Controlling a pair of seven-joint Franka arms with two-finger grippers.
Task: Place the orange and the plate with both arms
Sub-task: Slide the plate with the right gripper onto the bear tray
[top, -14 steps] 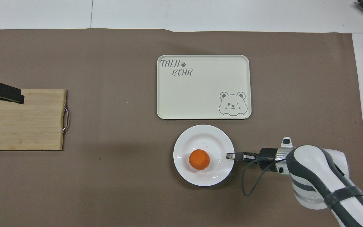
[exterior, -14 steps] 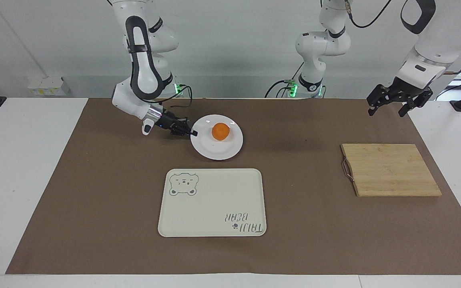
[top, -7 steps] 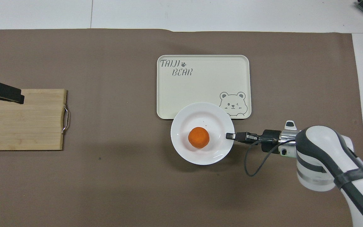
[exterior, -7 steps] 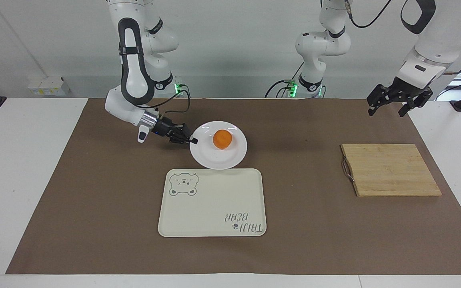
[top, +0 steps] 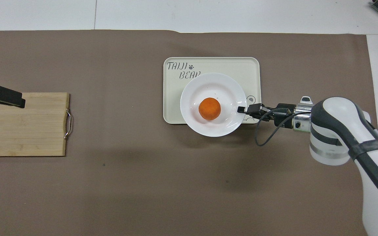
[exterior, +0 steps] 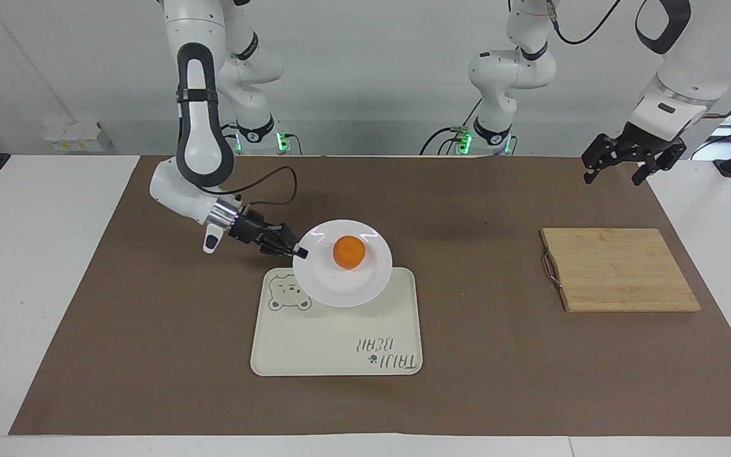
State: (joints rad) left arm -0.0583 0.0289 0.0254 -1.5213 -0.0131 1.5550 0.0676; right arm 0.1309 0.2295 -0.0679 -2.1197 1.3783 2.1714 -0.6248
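White plate (exterior: 342, 282), one orange (exterior: 348, 251), apparently pinched in right hand (exterior: 300, 253) above one tray (exterior: 334, 346).

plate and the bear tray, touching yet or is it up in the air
Cannot tell. In the facing view the plate, pinched at its rim by the right gripper, overlaps the tray, but neither view shows contact or a gap plainly.

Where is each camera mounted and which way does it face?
Facing view: high across the table, looking at the robots; both arms and bases show, right gripper holding the plate over the tray, left gripper waiting above the table's left-arm end.
Overhead view: above the robots' end, looking steeply down; the right arm's forearm and the left gripper's tip show.
Shared: plate, orange, tray, cutting board, half a turn apart.
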